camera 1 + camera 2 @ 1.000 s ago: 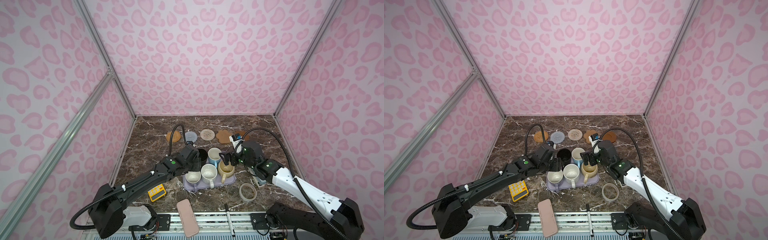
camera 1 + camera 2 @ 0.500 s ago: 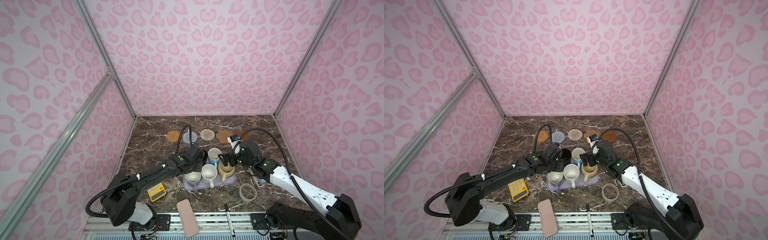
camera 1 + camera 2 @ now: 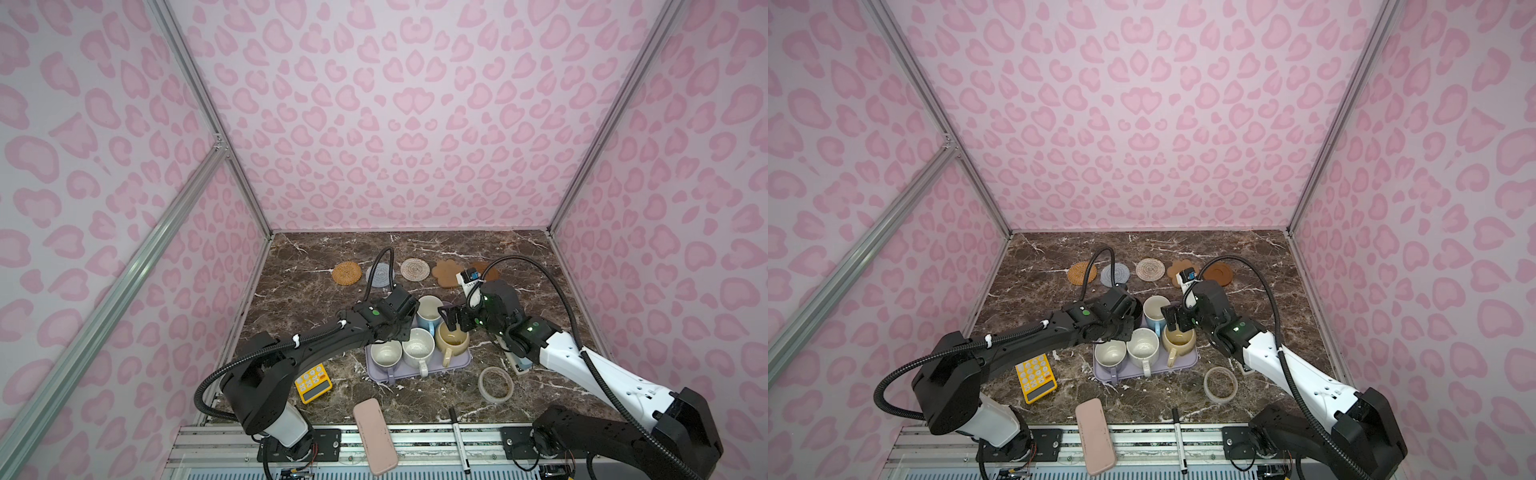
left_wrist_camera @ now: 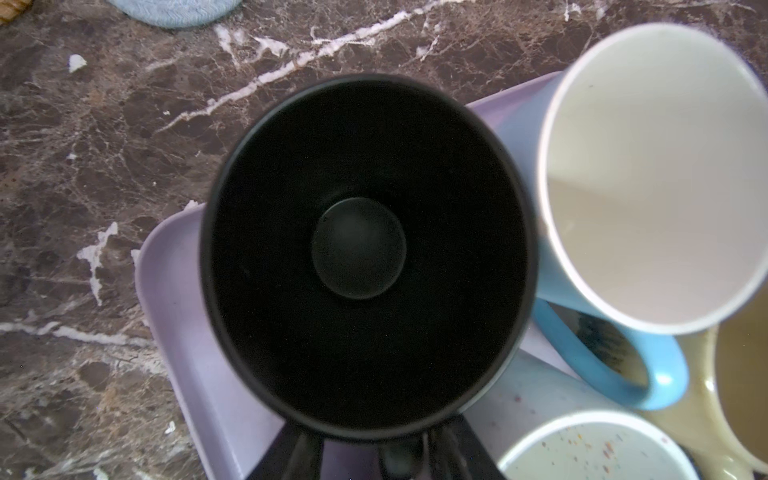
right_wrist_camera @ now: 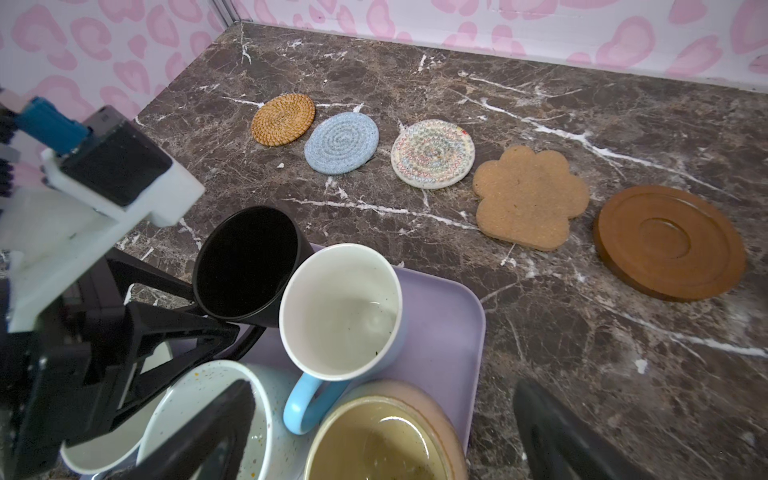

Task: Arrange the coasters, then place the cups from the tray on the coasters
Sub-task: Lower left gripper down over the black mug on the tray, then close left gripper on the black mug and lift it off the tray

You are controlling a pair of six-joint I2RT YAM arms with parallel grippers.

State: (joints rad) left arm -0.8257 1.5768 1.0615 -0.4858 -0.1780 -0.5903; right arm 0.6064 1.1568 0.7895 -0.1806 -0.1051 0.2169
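The black mug (image 4: pixel 365 249) is seen at the upper left corner of the lavender tray (image 4: pixel 183 316), which lies just below the centre of both top views. The left gripper (image 5: pixel 212 313) is set against the mug's near side. Its fingers (image 4: pixel 300 454) are partly apart with the handle between them. A gap is visible beside the handle, and whether a grip is made cannot be told. The light blue mug (image 4: pixel 648 174) is stood just to the black one's right in the top views, touching or nearly so. Along the tray's lower edge, the lavender mug (image 3: pixel 385 355), the white speckled mug (image 3: pixel 417 347) and the squat beige mug (image 3: pixel 452 340) are lined up. The right gripper (image 5: pixel 382 399) is held wide open over the beige mug's upper rim, with nothing grasped. Five coasters are laid in a row across the upper middle of the marble table (image 3: pixel 324 270): orange woven (image 5: pixel 283 119), grey-blue woven (image 5: pixel 341 142), cream woven (image 5: pixel 433 153), paw-shaped (image 5: pixel 530 197) and brown disc (image 5: pixel 669 243). Along the bottom of the top views a yellow calculator (image 3: pixel 313 382), a tape ring (image 3: pixel 495 384), a pink case (image 3: pixel 375 436) and a pen (image 3: pixel 459 440) are found. In the top views the black mug is largely covered by the left wrist. The brown disc is partly hidden behind the right arm's cable and camera.
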